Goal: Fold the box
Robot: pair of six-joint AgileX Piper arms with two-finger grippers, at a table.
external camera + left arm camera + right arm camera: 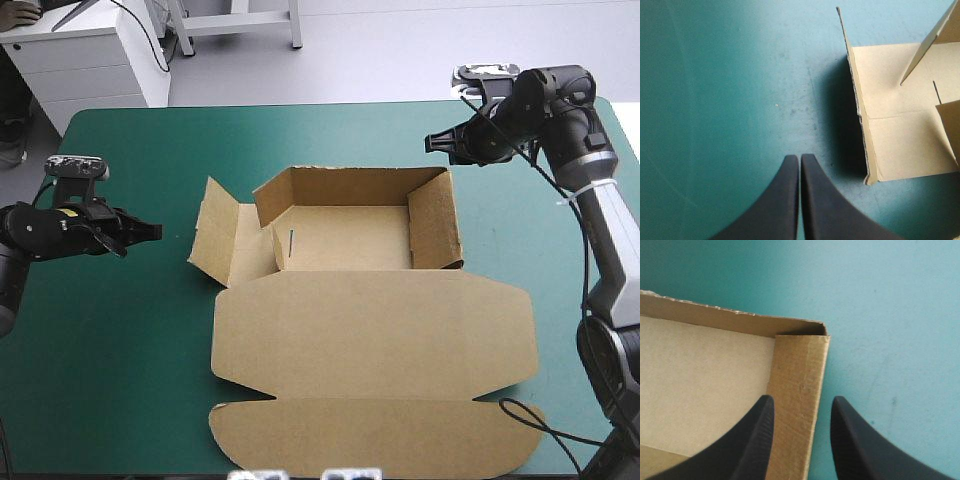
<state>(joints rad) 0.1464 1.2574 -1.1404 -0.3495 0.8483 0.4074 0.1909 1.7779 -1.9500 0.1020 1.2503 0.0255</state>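
This looks like a robotics lab or test room rather than a home or a shop. A work table [110, 400] under a plain teal-green cover stands on a bare, pale grey floor [420, 50]. Two jointed machine arms, the left arm [35, 235] and the right arm [610, 230], reach in over it from either side. Beyond the far edge are a white drawer cabinet [90, 60] and the legs of a white metal frame [240, 18]. A cut brown box [370, 330] lies on the cover.
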